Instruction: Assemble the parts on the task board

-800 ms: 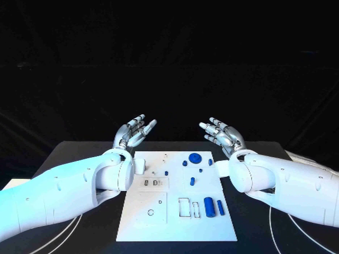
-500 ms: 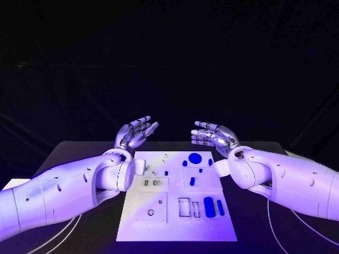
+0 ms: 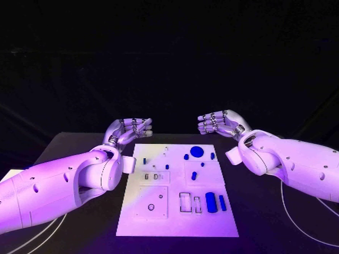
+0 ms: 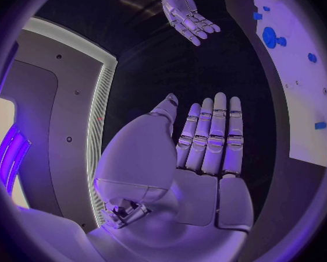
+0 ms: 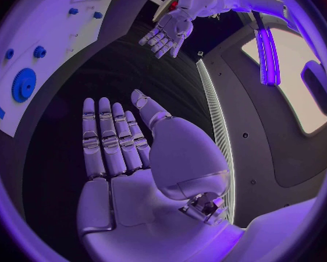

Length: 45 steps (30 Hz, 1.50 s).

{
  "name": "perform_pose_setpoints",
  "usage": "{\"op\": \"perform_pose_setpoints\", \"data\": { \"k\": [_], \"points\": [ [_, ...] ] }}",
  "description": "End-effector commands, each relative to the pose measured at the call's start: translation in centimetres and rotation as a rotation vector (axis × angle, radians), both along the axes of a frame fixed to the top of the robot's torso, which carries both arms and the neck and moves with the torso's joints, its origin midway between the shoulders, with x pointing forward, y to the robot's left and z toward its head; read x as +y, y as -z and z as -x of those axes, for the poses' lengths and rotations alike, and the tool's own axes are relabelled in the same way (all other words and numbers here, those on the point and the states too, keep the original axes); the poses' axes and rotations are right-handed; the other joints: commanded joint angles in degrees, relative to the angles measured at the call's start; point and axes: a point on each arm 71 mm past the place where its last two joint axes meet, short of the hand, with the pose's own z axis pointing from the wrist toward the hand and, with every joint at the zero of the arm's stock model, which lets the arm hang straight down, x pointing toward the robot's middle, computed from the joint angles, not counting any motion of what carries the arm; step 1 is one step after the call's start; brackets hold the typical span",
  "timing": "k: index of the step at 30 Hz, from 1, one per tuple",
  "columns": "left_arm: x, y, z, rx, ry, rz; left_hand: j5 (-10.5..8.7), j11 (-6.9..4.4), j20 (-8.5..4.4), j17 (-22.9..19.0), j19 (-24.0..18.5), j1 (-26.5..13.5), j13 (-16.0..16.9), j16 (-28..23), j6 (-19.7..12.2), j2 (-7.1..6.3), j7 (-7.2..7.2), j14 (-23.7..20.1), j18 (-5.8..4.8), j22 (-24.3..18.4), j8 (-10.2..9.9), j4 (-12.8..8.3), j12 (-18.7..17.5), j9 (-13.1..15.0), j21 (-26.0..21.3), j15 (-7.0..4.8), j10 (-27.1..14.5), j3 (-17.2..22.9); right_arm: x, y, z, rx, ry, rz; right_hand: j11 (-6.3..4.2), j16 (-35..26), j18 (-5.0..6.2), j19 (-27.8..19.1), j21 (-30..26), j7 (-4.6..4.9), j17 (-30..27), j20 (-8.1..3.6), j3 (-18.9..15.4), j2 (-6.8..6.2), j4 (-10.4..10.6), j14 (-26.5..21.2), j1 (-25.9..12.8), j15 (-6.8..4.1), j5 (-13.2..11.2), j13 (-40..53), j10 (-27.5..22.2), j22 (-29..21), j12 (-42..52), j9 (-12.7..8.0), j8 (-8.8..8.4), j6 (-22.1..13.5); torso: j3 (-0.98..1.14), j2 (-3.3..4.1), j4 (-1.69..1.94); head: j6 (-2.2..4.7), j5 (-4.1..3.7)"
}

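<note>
The left hand (image 3: 127, 130) hovers in the upper-left middle of the head view, just past the far edge of the task board (image 3: 177, 222) — released, fingers straight and side by side, nothing in it. The right hand (image 3: 219, 124) mirrors it at upper right, likewise flat and holding nothing. Below and between them the board lies on the black counter (image 3: 78, 145), carrying the blue parts: a round disc (image 3: 197, 151) near its far end, a long bar (image 3: 211, 201) toward the near right, smaller pegs scattered between. These look like light, rigid plastic (probably smooth, so slippery); a pinch across the bar's long sides seems the surest hold. The smallest pieces are too tiny to identify, and the recesses' depth is unclear.
</note>
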Motion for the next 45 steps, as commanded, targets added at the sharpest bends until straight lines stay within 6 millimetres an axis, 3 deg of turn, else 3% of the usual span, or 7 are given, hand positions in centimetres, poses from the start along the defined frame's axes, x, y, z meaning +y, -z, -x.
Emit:
{"op": "perform_pose_setpoints", "data": {
  "k": [1, 11, 17, 25, 27, 28, 45],
  "points": [
    [-0.2, -0.4, 0.4, -0.004, 0.053, 0.015, 0.07, -0.1, -0.17, 0.6, 1.1, 0.2, 0.2, 0.0, 0.8, 0.35, -0.18, 1.0, 0.82, -0.2, -0.3, 0.1, -0.2, 0.1, 0.4, -0.25, 1.1, -0.4, 0.2, -1.0, -0.2, -0.126, -0.033, 0.163, -1.1, -0.1, 1.07, 4.6, 1.9, -0.15, 0.4, -1.84, 4.1, -1.2, -0.2, 6.0, 2.3, -1.69, -0.2, 0.1, 4.5, 0.1, -0.7, 0.2, -0.33, 4.5, -0.31, 1.77, 0.18, 0.39, -0.38],
    [-0.5, -1.6, 2.1, 0.013, 0.129, 0.066, -0.02, -1.35, -2.69, 5.9, 8.2, 1.8, 0.9, 3.3, 2.2, -1.23, -1.15, 9.3, 0.8, 0.4, -1.4, -1.1, -2.2, 0.2, 3.1, -2.72, 3.2, -1.0, 0.8, -2.9, -0.8, -0.272, -0.127, 0.525, -4.31, 5.3, 0.94, 15.6, 11.5, -2.15, 3.7, -7.3, 4.0, -3.64, 0.3, 19.4, 2.5, -6.54, 0.0, 0.8, 13.1, 4.7, 0.8, 0.5, 0.72, 9.8, -1.03, 4.69, 0.77, 0.63, -1.4],
    [-0.9, -2.5, 3.5, 0.021, 0.177, 0.096, -0.06, -1.94, -3.71, 8.9, 10.7, 2.0, 0.9, 4.9, 3.2, -1.82, -1.7, 11.8, 0.72, 0.8, -1.6, -1.9, -2.9, 0.3, 4.3, -3.61, 4.3, -1.9, 1.8, -3.6, -0.9, -0.338, -0.163, 0.745, -4.72, 10.7, 0.8, 20.3, 18.1, -2.57, 7.9, -9.75, 2.6, -4.68, 0.5, 27.2, 1.4, -8.18, 0.8, 0.1, 10.4, 8.2, -1.0, 0.0, -0.74, 8.6, -1.38, 6.24, 0.93, 1.18, -1.89],
    [-1.4, -3.8, 5.0, 0.04, 0.209, 0.152, -0.04, -1.9, -3.86, 10.2, 11.1, 1.9, 0.7, 5.2, 3.1, -1.56, -1.69, 11.8, 0.64, 0.8, -2.0, -1.9, -3.6, 0.2, 4.5, -3.63, 4.2, -2.2, 3.1, -3.9, -0.9, -0.402, -0.18, 0.984, -5.09, 25.0, 0.86, 22.6, 24.7, -3.5, 18.1, -10.31, 1.3, -5.28, 1.2, 27.1, -1.2, -8.77, -0.9, 0.4, 7.8, 11.8, -0.4, 0.2, -0.59, 8.3, -1.76, 8.3, 1.13, 2.27, -2.31],
    [-1.6, -4.1, 5.2, 0.041, 0.218, 0.159, -0.04, -1.84, -3.83, 10.5, 11.0, 1.9, 0.7, 5.1, 3.0, -1.51, -1.64, 11.6, 0.62, 0.8, -2.2, -2.0, -3.8, 0.2, 4.4, -3.56, 4.0, -2.3, 3.4, -3.9, -0.9, -0.408, -0.18, 1.018, -5.29, 46.4, 0.52, 23.5, 26.8, -4.25, 37.4, -10.12, 1.2, -5.22, 1.3, 27.6, -1.9, -9.37, -1.0, 0.4, 8.1, 13.0, -0.1, 0.2, -0.58, 8.5, -1.74, 8.7, 1.25, 2.41, -2.44],
    [-1.7, -4.2, 5.3, 0.042, 0.222, 0.161, -0.04, -1.8, -3.81, 10.6, 11.0, 1.8, 0.6, 5.0, 3.0, -1.49, -1.61, 11.4, 0.6, 0.7, -2.3, -2.0, -3.9, 0.2, 4.3, -3.53, 4.0, -2.4, 3.5, -3.9, -1.0, -0.41, -0.18, 1.031, -5.5, 42.6, 0.62, 23.6, 27.4, -3.83, 32.7, -10.21, 1.3, -5.26, 1.2, 26.2, -1.9, -8.89, -1.0, 0.5, 8.1, 13.3, -0.1, 0.2, -0.58, 8.6, -1.74, 8.89, 1.31, 2.51, -2.48],
    [-2.0, -4.5, 5.6, 0.054, 0.237, 0.18, -0.04, -1.36, -3.5, 12.1, 10.5, 1.7, 0.3, 4.6, 2.4, -1.18, -1.17, 10.3, 0.56, 0.4, -3.0, -2.2, -5.0, 0.0, 4.0, -3.13, 3.2, -3.0, 4.8, -3.5, -1.1, -0.393, -0.227, 1.121, -5.68, 62.3, -1.05, 26.8, 45.3, -4.47, 54.6, -9.51, 3.5, -4.77, 0.6, 27.1, -3.4, -8.85, -0.6, 0.4, 8.4, 31.4, 0.4, 0.3, -0.53, 9.7, -1.81, 10.84, 1.64, 3.06, -2.86]
  ]
}}
